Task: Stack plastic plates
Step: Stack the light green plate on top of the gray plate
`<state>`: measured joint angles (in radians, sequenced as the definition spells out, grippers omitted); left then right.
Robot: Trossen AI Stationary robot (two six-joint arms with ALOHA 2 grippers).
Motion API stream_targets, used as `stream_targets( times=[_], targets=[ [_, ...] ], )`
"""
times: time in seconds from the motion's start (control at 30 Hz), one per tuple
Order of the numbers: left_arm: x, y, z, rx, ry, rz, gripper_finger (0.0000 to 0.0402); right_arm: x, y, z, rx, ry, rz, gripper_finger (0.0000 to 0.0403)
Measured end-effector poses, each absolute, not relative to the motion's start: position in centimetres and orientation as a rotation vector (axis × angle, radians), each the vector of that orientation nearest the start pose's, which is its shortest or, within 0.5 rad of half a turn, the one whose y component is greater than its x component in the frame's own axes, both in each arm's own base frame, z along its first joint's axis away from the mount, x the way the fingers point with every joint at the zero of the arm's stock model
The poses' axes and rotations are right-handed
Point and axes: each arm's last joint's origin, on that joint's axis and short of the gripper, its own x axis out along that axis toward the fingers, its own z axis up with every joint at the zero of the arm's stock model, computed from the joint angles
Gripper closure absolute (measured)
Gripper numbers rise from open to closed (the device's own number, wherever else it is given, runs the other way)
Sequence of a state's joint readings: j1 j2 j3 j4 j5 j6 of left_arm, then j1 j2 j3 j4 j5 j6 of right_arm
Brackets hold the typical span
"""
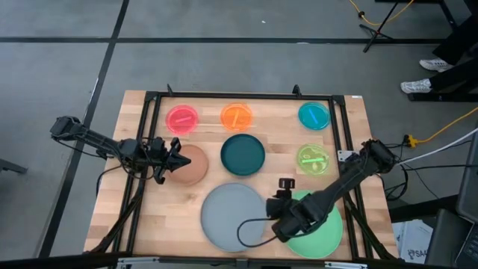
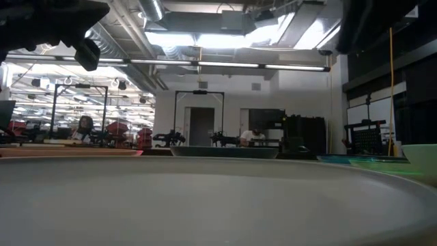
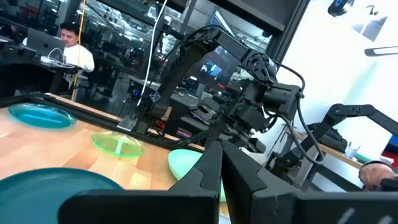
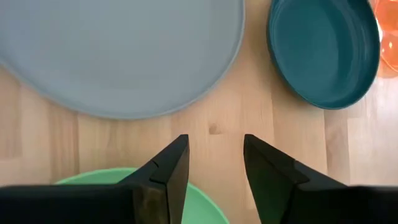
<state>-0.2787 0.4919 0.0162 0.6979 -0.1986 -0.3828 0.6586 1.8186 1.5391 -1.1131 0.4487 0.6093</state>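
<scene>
All plates lie flat and apart on the wooden table. The large grey plate and large light green plate are at the near edge. The brown plate, dark teal plate and small lime plate sit mid-table. Small pink, orange and blue plates sit farther back. My left gripper is shut and points right over the brown plate's left part; it does not touch the plate. My right gripper is open, pointing down over bare wood between the grey plate and the green plate's rim.
A black frame runs along the table's left, far and right sides. A black cable loops over the grey plate. In the low view the grey plate fills the foreground. People sit in the room beyond.
</scene>
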Motion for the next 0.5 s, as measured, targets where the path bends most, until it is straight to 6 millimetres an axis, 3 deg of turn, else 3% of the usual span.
stream_targets(
  times=[0.2,0.5],
  targets=[
    [12.3,-2.9,19.0,-0.44,-0.192,-0.12,0.0398,26.2,18.6,24.7,-0.105,1.167,-0.228,0.0259],
    [12.3,-2.8,19.0,-0.435,-0.195,-0.092,0.0398,21.3,15.5,22.4,0.175,1.115,-0.163,0.0259]
  ],
)
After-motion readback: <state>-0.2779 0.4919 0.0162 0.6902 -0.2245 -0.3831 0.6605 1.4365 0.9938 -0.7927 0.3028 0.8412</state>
